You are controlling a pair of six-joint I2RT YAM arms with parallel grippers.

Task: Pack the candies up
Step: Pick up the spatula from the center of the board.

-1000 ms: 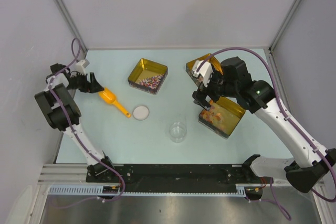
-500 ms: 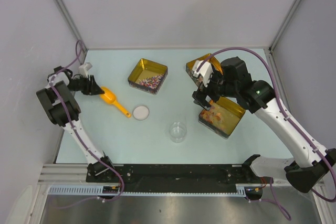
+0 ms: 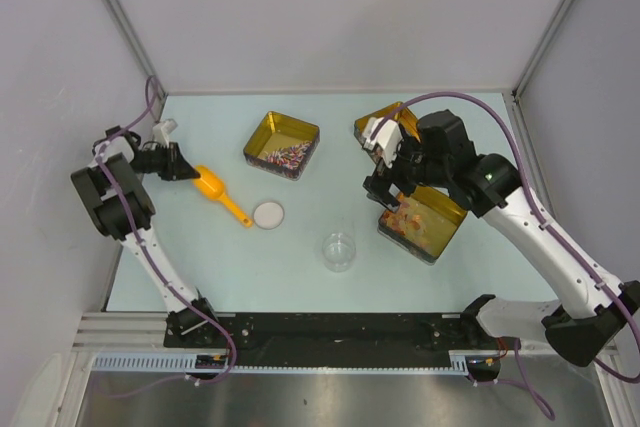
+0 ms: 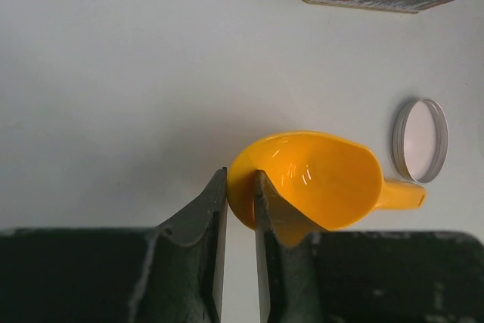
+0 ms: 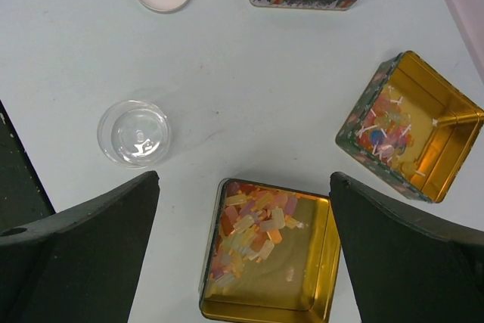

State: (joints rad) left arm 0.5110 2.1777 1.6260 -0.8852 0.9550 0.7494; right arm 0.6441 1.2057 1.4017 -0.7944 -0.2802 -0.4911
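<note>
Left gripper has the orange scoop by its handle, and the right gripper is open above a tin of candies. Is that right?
Not by the handle. The left gripper pinches the front lip of the orange scoop; its handle points away toward the lid, as the left wrist view shows. The right gripper is open above the tin of candies.
</note>
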